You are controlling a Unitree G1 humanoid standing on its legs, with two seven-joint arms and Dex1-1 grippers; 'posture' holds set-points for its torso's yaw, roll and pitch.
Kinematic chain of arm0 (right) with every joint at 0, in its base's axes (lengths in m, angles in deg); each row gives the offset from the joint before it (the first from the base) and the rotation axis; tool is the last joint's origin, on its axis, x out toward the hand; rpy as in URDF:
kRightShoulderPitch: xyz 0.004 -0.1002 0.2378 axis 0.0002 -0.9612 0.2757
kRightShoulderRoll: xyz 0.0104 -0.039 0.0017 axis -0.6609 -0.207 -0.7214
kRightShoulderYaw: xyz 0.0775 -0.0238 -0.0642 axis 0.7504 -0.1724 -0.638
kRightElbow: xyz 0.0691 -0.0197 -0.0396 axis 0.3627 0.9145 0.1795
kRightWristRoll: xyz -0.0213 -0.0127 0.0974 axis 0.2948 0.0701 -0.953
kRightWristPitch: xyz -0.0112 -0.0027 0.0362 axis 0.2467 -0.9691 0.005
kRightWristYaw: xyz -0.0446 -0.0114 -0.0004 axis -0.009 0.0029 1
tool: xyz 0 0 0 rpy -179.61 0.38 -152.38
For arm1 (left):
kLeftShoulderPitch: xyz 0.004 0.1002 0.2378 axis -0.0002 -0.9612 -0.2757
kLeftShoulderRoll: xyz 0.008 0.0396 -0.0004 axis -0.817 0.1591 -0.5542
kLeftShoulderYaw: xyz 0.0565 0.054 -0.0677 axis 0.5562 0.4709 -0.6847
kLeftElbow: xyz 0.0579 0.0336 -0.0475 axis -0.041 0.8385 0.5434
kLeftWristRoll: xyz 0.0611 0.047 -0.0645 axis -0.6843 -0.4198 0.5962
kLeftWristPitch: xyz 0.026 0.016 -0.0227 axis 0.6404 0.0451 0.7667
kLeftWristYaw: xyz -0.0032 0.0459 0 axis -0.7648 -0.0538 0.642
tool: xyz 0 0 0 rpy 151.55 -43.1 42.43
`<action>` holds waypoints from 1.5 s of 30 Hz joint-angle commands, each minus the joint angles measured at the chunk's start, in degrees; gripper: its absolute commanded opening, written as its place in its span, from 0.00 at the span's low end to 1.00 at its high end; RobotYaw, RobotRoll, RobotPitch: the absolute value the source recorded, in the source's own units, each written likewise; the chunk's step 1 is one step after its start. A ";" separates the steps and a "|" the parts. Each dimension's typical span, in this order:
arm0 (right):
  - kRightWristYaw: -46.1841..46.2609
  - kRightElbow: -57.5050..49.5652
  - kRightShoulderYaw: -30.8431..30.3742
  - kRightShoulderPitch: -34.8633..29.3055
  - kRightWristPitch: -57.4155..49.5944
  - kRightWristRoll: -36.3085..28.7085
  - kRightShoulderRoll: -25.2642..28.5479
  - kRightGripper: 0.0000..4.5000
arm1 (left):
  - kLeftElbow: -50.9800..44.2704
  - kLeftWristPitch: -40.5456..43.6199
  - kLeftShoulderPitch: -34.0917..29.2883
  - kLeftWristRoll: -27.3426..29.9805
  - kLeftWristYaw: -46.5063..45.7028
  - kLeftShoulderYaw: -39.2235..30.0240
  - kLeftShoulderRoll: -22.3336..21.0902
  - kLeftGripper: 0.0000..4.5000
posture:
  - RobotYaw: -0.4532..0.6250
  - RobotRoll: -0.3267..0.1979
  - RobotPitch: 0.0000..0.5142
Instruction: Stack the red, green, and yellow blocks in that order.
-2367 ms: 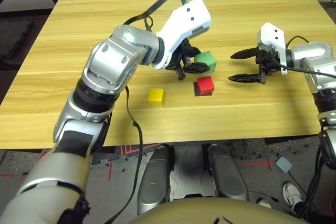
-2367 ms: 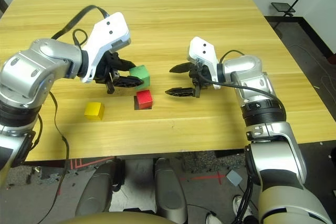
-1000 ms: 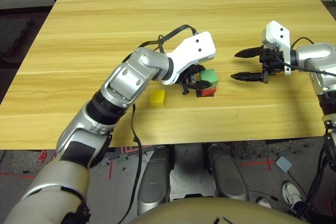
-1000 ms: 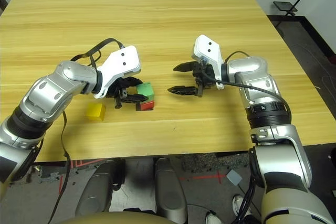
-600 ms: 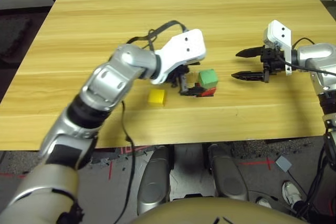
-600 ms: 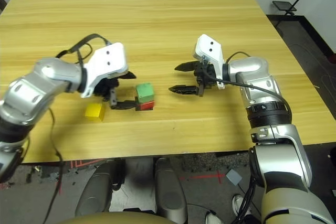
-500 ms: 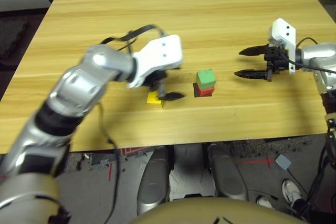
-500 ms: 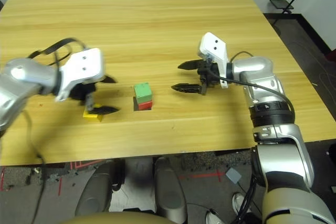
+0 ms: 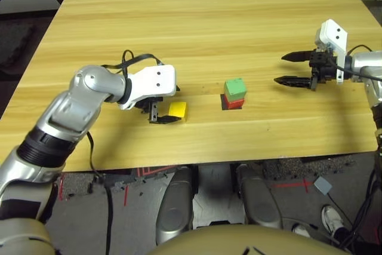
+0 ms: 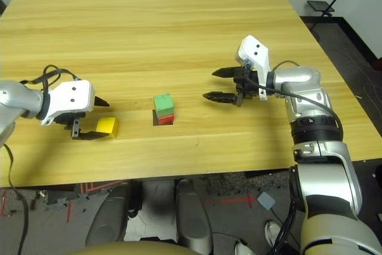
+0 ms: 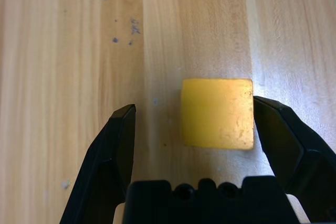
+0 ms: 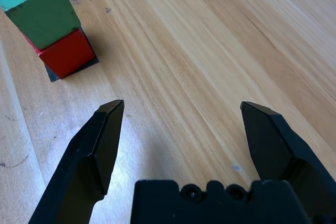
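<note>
The green block [image 9: 234, 88] sits squarely on the red block [image 9: 233, 102], which rests on a flat black patch [image 12: 73, 69]. To their left the yellow block [image 9: 177, 110] lies alone on the table. My left gripper [image 9: 162, 110] is open and low at the yellow block. In the left wrist view the yellow block [image 11: 217, 113] lies partly between the fingertips, close against one finger [image 11: 278, 129] and apart from the other. My right gripper [image 9: 287, 68] hovers open and empty to the right of the stack, with the stack's red block [image 12: 65, 53] ahead of it.
The wooden table [image 9: 197, 22] stretches bare behind the blocks. Its front edge [image 9: 197, 158] runs a short way from the yellow block and the stack. A black cable [image 9: 128, 58] loops over my left wrist.
My left gripper let go of the green block on the red one and swung left to the yellow block, fingers open around it. The right gripper drew back to the right.
</note>
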 commanded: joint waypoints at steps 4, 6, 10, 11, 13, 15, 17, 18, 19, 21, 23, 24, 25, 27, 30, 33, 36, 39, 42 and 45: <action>0.36 -0.88 0.48 -0.57 -0.71 0.13 0.75 1.00 | -3.05 4.85 -2.28 -0.51 -0.06 0.11 -0.14 0.54 | 0.59 0.65 0.36; 0.52 -0.92 0.47 -0.51 -0.81 0.11 0.58 1.00 | -4.83 9.49 -1.96 0.82 -0.23 -0.95 -0.24 0.44 | 0.60 0.66 0.35; 0.72 -0.23 0.35 -0.29 -0.42 0.23 0.31 1.00 | -9.12 22.65 3.61 5.01 -0.10 -3.16 -0.40 0.44 | 0.62 0.67 0.33; 0.76 0.02 0.30 -0.23 -0.25 0.29 0.24 1.00 | -10.12 25.96 5.84 6.09 -0.19 -3.39 -0.23 0.44 | 0.62 0.68 0.33; 0.86 0.38 0.23 -0.17 0.04 0.41 0.04 1.00 | -11.41 31.76 10.52 8.20 -0.86 -3.80 0.81 0.44 | 0.62 0.69 0.32; 1.04 0.46 0.19 -0.33 0.22 0.42 -0.20 1.00 | -12.32 35.79 14.06 9.54 -1.39 -3.31 1.22 0.44 | 0.63 0.70 0.31; 1.32 -0.01 0.19 -0.99 0.21 0.26 -0.57 1.00 | -12.89 40.70 18.74 11.14 -2.79 -2.74 3.05 0.44 | 0.63 0.71 0.29; 1.49 -0.45 0.22 -1.46 0.11 0.10 -0.77 1.00 | -13.03 43.10 21.34 12.00 -3.66 -2.47 4.66 0.44 | 0.63 0.71 0.29; 1.61 -0.84 0.25 -1.85 0.01 -0.03 -0.92 1.00 | -13.08 45.26 23.47 12.76 -4.59 -2.21 6.10 0.44 | 0.62 0.71 0.28; 1.83 -1.60 0.41 -2.60 -0.28 -0.25 -1.06 1.00 | -13.05 48.33 26.97 13.75 -6.12 -1.14 8.44 0.44 | 0.62 0.72 0.27; 2.00 -2.27 0.58 -3.26 -0.44 -0.34 -1.03 1.00 | -12.52 49.65 29.12 14.37 -7.82 -0.05 10.63 0.44 | 0.61 0.72 0.26; 2.09 -2.64 0.67 -3.63 -0.54 -0.36 -1.00 1.00 | -11.97 49.66 29.87 14.51 -8.58 0.60 11.81 0.44 | 0.61 0.72 0.25; 2.21 -3.03 0.76 -3.99 -0.73 -0.41 -0.95 1.00 | -11.39 49.52 30.47 14.63 -9.34 1.11 12.91 0.44 | 0.60 0.72 0.25; 2.44 -3.86 0.88 -4.60 -1.13 -0.55 -0.90 1.00 | -10.65 49.20 30.99 14.87 -10.36 1.82 14.07 0.44 | 0.59 0.73 0.25; 2.75 -5.94 1.24 -6.05 -2.16 -0.99 -0.65 1.00 | -9.25 47.17 30.95 14.41 -11.57 3.98 15.72 0.44 | 0.58 0.74 0.26; 2.97 -7.44 1.80 -7.60 -2.91 -1.30 -0.09 1.00 | -7.73 46.52 30.82 14.36 -13.14 5.43 17.97 0.44 | 0.57 0.74 0.27; 3.22 -8.66 2.18 -8.72 -3.53 -1.51 0.21 1.00 | -6.58 44.93 31.00 14.01 -13.59 6.75 18.78 0.44 | 0.56 0.75 0.28; 3.66 -9.95 2.43 -9.79 -4.38 -1.83 0.24 1.00 | -5.40 43.29 31.14 13.60 -13.68 8.32 19.38 0.44 | 0.55 0.76 0.29; 4.10 -11.09 2.51 -10.67 -5.01 -2.19 0.14 1.00 | -3.24 41.38 31.58 12.79 -13.84 9.66 20.12 0.44 | 0.55 0.77 0.29; 4.44 -11.89 2.53 -11.28 -5.45 -2.50 0.10 1.00 | -0.66 39.35 32.03 11.45 -14.24 10.41 20.95 0.44 | 0.55 0.77 0.30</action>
